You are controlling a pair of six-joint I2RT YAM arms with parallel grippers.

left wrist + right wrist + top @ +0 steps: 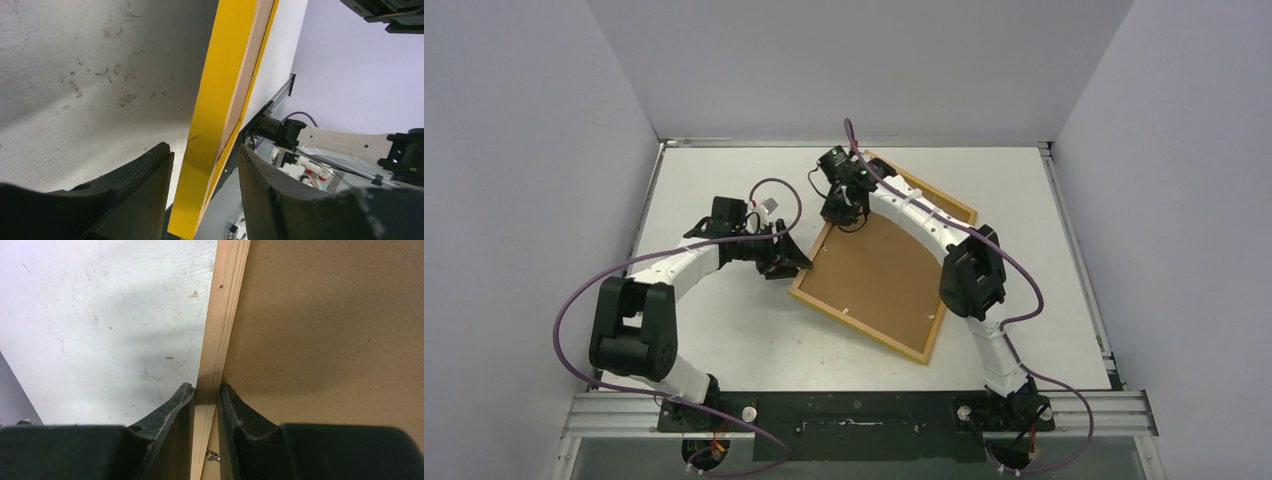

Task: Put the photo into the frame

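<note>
Probably light, stiff frame (220,315) lies back-up on the tabletop (724,340) toward its far edge, seemingly tipped up, right pincer (206,395) pinching its thin wood rail, left pincer (204,150) gaping astride the yellow rim, so rails are the handhold.

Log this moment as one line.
left gripper: open, straddling frame edge | right gripper: shut on frame | frame: back up | photo: not in view

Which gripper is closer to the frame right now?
Right. The right gripper is clamped on the frame; the left gripper straddles its yellow edge without touching.
</note>
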